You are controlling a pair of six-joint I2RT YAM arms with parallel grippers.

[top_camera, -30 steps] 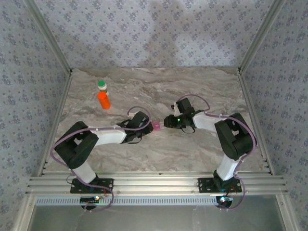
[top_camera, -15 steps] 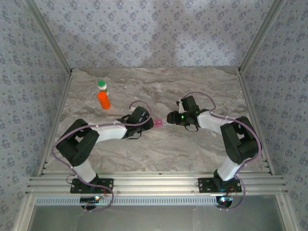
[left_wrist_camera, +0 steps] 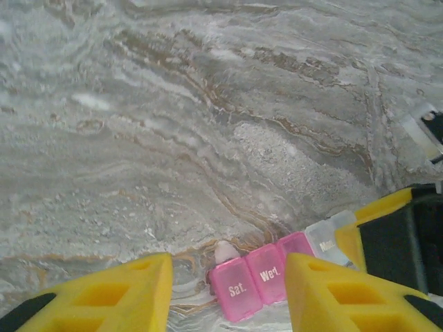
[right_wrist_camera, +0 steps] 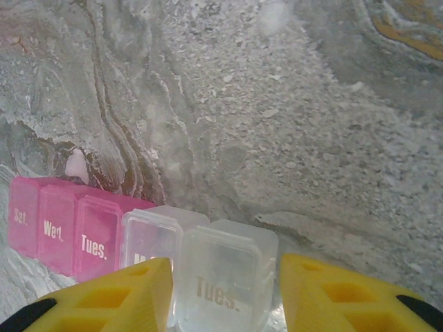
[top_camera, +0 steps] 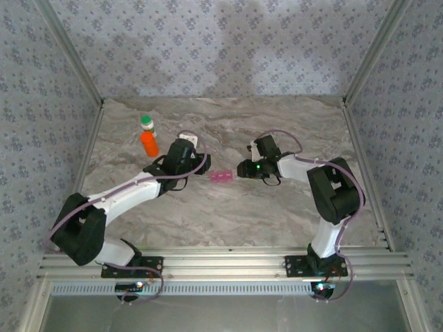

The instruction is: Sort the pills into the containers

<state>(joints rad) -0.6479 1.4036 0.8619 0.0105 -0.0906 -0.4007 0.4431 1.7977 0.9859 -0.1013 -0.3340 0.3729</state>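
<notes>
Swinging back and to the left, my left arm has pulled its wrist off the pill box and up toward the orange bottle, so the pink strip that was mostly hidden under it now lies bare on the marble table. My right arm has barely shifted and still sits at the box's right end.

From my right wrist I read "Sat.", "Wed." and "Tues." on the three pink lids, then a clear lid whose word is cut off by my finger, then a clear lid marked "Tues." From my left wrist I can read "Sat." and "Wed." again.

My left gripper has its yellow fingers apart, the pink end showing in the gap and touching neither. My right gripper has a finger close against each side of the clear "Tues." compartment; whether they actually press on it I cannot tell.

A small pale lump sits just beside the pink end.
</notes>
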